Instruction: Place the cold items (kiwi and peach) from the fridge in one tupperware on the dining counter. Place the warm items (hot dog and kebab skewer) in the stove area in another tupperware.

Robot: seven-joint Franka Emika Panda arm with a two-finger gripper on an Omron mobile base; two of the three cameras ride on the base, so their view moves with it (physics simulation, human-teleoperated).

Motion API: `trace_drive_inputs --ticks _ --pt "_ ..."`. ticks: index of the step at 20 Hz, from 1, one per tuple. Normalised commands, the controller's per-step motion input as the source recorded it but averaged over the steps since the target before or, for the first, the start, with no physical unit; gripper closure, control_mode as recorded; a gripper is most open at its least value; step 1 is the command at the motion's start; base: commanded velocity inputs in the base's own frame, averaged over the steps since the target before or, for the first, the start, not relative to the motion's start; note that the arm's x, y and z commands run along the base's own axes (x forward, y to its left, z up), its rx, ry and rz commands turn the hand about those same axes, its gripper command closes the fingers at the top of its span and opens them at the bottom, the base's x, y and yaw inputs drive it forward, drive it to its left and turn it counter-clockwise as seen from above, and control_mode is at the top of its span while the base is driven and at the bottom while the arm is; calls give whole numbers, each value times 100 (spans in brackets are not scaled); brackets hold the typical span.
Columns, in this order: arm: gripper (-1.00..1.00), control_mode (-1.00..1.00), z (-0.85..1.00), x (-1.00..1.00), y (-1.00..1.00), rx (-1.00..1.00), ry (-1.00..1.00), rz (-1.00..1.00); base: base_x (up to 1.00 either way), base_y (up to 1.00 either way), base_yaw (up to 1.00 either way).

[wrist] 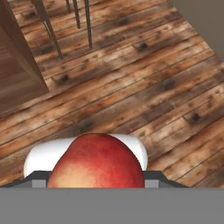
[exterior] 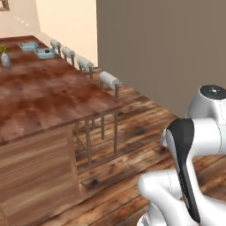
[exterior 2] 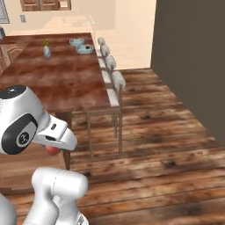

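My gripper (exterior 2: pixel 57 147) is shut on the peach (wrist: pixel 97 162), a round orange-red fruit that hides the fingertips in the hand view. In the right base view the peach (exterior 2: pixel 53 150) shows as a red patch under the hand, held above the wooden floor beside the near end of the dining counter (exterior 2: pixel 61 83). Two pale blue tupperware tubs stand at the counter's far end: one (exterior: pixel 28 45) farther back, and a nearer one (exterior: pixel 45 53) with a small dark thing inside. Both tubs (exterior 2: pixel 77 41) (exterior 2: pixel 85 49) also appear in the right base view.
A row of cushioned stools (exterior: pixel 109 80) lines the counter's right side, their thin legs (wrist: pixel 81 22) just ahead of the hand. A small vase with a plant (exterior: pixel 5 57) stands on the counter. A tall grey-brown wall (exterior: pixel 167 44) closes the right; open plank floor (exterior 2: pixel 167 154) lies between.
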Motion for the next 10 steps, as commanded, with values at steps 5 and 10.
trace_drive_inputs --ticks 5,10 --pt "100 100 0 0 0 0 0 0 61 -100 19" --pt "100 100 0 0 0 0 0 0 60 -100 19"
